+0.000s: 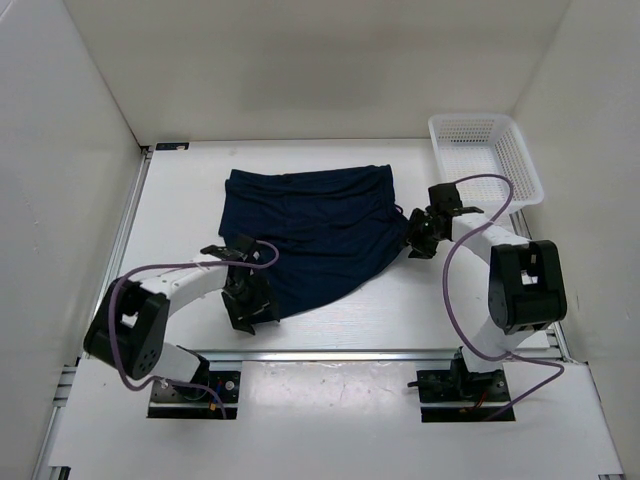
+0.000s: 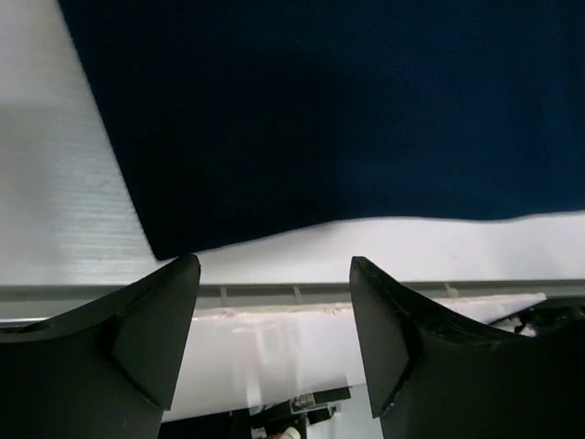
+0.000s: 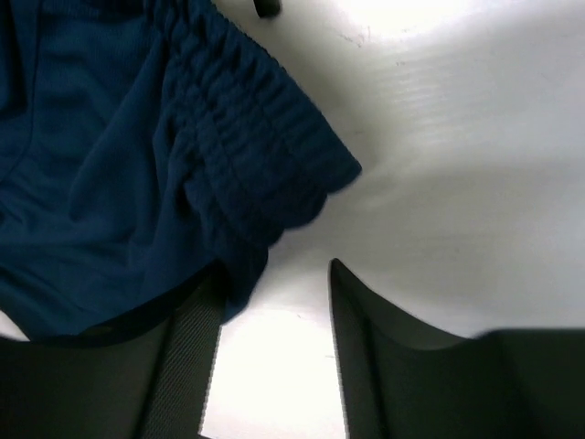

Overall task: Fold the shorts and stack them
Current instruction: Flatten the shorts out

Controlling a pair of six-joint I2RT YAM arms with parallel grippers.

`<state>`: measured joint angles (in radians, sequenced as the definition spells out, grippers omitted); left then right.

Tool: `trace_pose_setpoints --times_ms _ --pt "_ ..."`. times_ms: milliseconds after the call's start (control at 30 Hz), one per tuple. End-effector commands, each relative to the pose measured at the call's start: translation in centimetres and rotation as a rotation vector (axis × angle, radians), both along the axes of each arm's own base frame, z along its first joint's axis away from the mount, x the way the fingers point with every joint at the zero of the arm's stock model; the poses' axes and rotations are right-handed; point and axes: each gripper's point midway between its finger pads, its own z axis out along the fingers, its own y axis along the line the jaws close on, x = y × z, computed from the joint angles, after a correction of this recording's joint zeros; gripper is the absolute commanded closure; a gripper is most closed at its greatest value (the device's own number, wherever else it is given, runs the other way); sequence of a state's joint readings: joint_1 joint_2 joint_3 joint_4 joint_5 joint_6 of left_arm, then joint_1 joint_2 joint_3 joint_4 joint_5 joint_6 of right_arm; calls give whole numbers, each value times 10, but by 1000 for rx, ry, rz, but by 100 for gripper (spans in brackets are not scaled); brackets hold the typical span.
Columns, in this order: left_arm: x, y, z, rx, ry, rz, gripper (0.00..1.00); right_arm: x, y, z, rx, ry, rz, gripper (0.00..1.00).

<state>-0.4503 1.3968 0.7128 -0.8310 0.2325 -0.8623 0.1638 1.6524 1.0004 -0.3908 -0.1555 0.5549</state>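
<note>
Nearby, basket (image 1: 472, 119) (far right) apart from shorts (image 1: 310, 235); left hand (image 1: 250, 310), right hand (image 1: 413, 240) wide, empty.

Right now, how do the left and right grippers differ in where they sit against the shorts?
The left gripper faces a plain near corner of the shorts, with the fabric just beyond its jaws. The right gripper is at the gathered waistband corner, with fabric against one jaw. Both stand open, neither clamped on fabric.

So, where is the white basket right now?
In the top view, the white basket sits at the far right corner of the table, beyond the right hand and right of the shorts.
</note>
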Motion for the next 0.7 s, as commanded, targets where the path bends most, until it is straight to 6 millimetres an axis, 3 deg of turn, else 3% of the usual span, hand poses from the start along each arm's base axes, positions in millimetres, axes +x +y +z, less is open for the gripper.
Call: trace_pose_setpoints --times_ms 0,100,133,200,300,400,533,567,600,633,667 --pt "12 -8 -8 1 -23 15 23 19 5 11 27 -47 -8 50" --pt "21 -6 -14 37 -24 19 50 21 5 9 27 -48 -8 57" --pt "21 -4 -17 52 -24 8 71 21 5 4 25 -36 -8 59" --pt "29 -8 -12 41 -46 8 89 20 5 1 24 -27 -8 72" --pt "32 -3 -6 57 -85 13 89 20 4 1 20 -30 -1 90" --pt "39 6 6 75 -138 66 89 20 4 1 20 -30 0 100" --pt "40 23 13 97 -167 129 89 20 4 1 20 -30 0 100" --pt "38 24 12 97 -167 129 86 20 4 1 20 -30 0 100" --pt "37 27 12 102 -159 140 76 20 4 4 21 -39 0 100" --pt "37 27 12 102 -159 141 56 20 4 4 21 -39 0 100" --pt "37 27 12 102 -159 141 22 18 4 1 20 -30 0 100"
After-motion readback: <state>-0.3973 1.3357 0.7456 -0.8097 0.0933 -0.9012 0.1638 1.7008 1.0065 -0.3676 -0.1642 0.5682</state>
